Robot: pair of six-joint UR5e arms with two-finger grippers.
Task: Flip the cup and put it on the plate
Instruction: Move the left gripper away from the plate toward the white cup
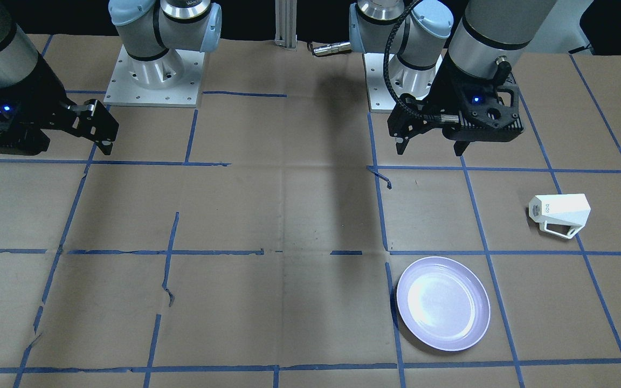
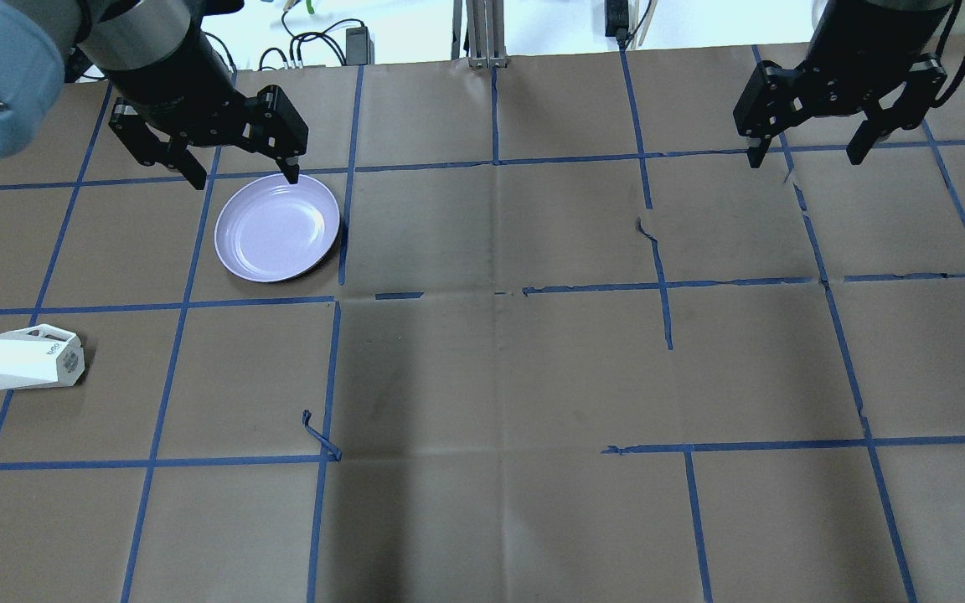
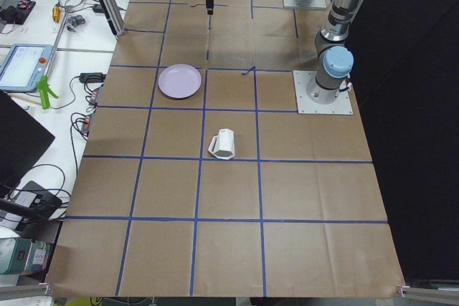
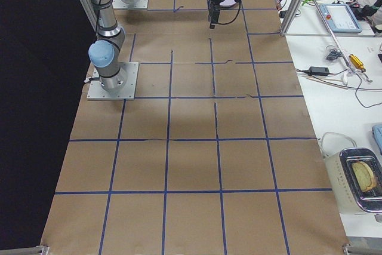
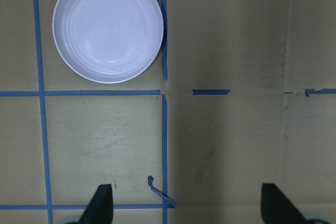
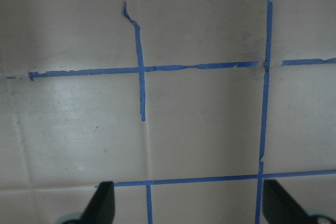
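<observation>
**Cup on its side, both grippers open and empty**

The table [image 2: 491, 377], papered brown under a blue tape grid [image 2: 667, 293], carries both task items in the robot's left half. I judge that makes this a job for the left side. The right gripper [image 2: 803, 159] hangs out of the way over the opposite half, pointing down, its fingers [image 6: 102, 203] spread wide with nothing between them.

The left gripper [image 1: 432, 150] is likewise spread and empty. It is raised well above the table on the robot's side of it and points straight down. This reads as a ready pose, high enough to survey the work area. Its wrist view takes in the plate but not the cup.

The plate [image 2: 277, 228] lies flat and bare, out ahead of the left gripper and further from the robot. It is the target, so nothing needs doing to it yet.

The cup [image 2: 28, 360] lies on its side on the table with its handle [image 1: 558, 230] turned away from the robot. It is well apart from the plate and nearer the robot than the plate is. From the left gripper it sits well off toward the table's left end and a little further out. The task looks unstarted: the cup needs grasping, turning upright and carrying across to the plate.

A loose tape curl [image 5: 157, 190] sticks up almost beneath the left gripper. It is probably harmless, being off the likely path to the cup.
</observation>
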